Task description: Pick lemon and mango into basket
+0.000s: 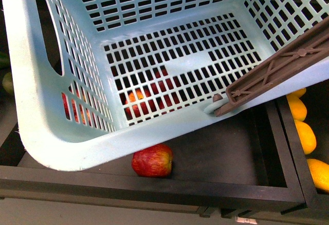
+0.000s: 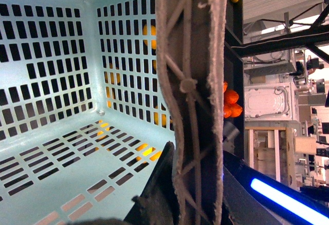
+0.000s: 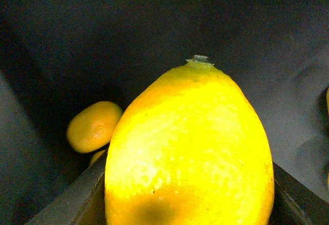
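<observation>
The light aqua basket (image 1: pixel 154 132) hangs tilted close to the front camera, nothing lying inside it. My left gripper (image 2: pixel 193 204) is shut on its brown ribbed handle (image 2: pixel 193 81), which runs up between the dark fingers (image 2: pixel 154 194). The handle (image 1: pixel 277 71) crosses the basket's right rim. My right gripper (image 3: pixel 190 204) is shut on the lemon (image 3: pixel 190 143), bright yellow and filling its view, stem end up. Several yellow-orange oval fruits (image 1: pixel 306 137) lie in the right compartment; I cannot tell whether they are mango. Neither arm shows in the front view.
A red apple (image 1: pixel 152 161) lies in the dark tray (image 1: pixel 154 186) under the basket, with more red fruit behind the lattice floor. An orange-yellow fruit (image 3: pixel 93 126) sits beyond the lemon. Orange tangerines (image 2: pixel 230 101) show past the basket handle. A black divider (image 1: pixel 288 143) separates the compartments.
</observation>
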Motion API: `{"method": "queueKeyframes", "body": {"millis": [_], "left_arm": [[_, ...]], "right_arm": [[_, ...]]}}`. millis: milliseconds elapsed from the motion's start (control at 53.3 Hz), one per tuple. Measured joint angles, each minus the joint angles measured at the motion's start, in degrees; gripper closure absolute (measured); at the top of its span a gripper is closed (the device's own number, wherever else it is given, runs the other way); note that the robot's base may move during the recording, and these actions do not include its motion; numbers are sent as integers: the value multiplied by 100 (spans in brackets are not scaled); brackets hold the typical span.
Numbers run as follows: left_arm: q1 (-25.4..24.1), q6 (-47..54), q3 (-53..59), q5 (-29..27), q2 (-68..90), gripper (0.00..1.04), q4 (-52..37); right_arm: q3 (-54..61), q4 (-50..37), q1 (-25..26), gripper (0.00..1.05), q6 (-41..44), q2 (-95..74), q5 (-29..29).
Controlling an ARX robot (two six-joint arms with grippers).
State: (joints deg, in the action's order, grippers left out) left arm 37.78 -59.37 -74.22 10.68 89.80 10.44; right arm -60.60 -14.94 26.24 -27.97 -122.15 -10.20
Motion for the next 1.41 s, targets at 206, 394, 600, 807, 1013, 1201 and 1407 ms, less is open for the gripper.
{"method": "queueKeyframes", "body": {"millis": [206, 394, 600, 807, 1013, 1201, 1407], "left_arm": [[0, 0, 0, 2, 0, 98, 0], [0, 0, 0, 2, 0, 98, 0], [0, 0, 0, 2, 0, 98, 0], [0, 0, 0, 2, 0, 98, 0], [0, 0, 0, 0, 0, 98, 0], [0, 0, 0, 31, 0, 98, 2], [-4, 20, 0, -44, 0, 98, 7]], "right_arm": [[890, -24, 92, 44, 970, 1805, -1047], [1156, 299, -264, 44, 1563, 4065, -2120], [1185, 345, -1458, 44, 1364, 4870, -1823], [1445, 127, -2566, 44, 1185, 4791, -1368], [1585, 39, -3222, 42, 1141, 4621, -1008], [1731, -125, -2986, 8, 1082, 4625, -754], [2334, -1325, -2577, 21, 1740, 5112, 444]]}}
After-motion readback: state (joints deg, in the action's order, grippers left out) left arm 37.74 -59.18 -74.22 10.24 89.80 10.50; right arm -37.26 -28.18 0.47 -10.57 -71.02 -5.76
